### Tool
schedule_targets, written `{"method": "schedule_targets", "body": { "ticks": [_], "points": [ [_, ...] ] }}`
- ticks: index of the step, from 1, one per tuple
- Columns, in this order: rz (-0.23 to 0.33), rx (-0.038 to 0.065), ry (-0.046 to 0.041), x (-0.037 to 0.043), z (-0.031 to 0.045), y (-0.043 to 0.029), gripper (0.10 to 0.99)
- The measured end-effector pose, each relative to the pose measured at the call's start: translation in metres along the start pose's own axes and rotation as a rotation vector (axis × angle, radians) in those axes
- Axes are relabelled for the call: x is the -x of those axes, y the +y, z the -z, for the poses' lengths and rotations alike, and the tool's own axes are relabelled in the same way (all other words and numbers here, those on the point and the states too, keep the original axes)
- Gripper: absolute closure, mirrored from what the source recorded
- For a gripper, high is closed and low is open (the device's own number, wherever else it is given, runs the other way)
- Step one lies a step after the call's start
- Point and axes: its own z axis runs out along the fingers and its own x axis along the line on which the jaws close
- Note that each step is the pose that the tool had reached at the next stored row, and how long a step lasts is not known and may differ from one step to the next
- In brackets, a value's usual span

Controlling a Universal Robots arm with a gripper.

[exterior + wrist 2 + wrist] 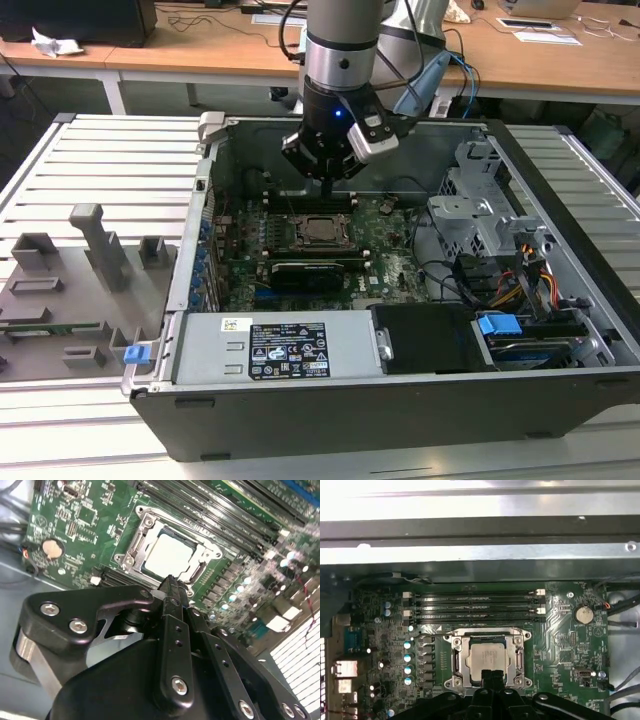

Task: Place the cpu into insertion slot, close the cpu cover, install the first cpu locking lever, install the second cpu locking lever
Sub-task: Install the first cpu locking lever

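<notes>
- an open computer case (560, 215) lies on a slatted bench, its green motherboard (560, 650) exposed to the arm working above it.
- the cpu (489, 659) sits flat in its socket, its silver-grey top facing up; the first step looks done.
- the cpu cover (456, 645) appears folded down around the chip, framing it on all sides, so the second step also looks done.
- whether either of the two lever-latching steps is finished cannot be judged from these views.
- the gripper (328, 185) hangs over the board with its fingers drawn narrow, pressed together and carrying nothing.
- in both wrist views the fingertips (172, 582) point down at one edge of the socket, just beside the cpu; whether they touch the cover there cannot be told.
</notes>
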Motion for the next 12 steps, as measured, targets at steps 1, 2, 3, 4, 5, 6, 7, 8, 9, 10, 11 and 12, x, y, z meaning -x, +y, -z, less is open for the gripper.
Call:
{"method": "schedule_targets", "body": {
  "ticks": [1,2,3,4,5,6,7,8,9,10,11,12],
  "points": [
    [0.019,0.000,0.0005,0.0000,0.0000,0.0000,0.980],
    [0.038,0.000,0.0011,0.0000,0.0000,0.0000,0.980],
    [0.055,0.000,0.0015,0.0000,-0.0001,0.0000,0.980],
    [0.073,0.000,0.0019,0.0000,-0.0001,0.0000,0.980],
    [0.091,0.000,0.0025,0.0000,-0.0001,0.0000,0.980],
    [0.117,0.000,0.0032,0.0000,-0.0001,0.0000,0.980],
    [0.127,0.000,0.0035,0.0000,-0.0001,0.0000,0.980],
    [0.131,0.000,0.0036,-0.0001,-0.0001,0.0000,0.980],
    [0.131,0.001,0.0006,-0.0037,-0.0002,0.0000,0.980],
    [0.130,0.001,-0.0005,-0.0075,-0.0003,0.0000,0.980],
    [0.130,0.001,-0.0010,-0.0117,-0.0002,0.0000,0.980],
    [0.130,0.001,-0.0016,-0.0154,-0.0002,0.0000,0.980]
  ]
}}
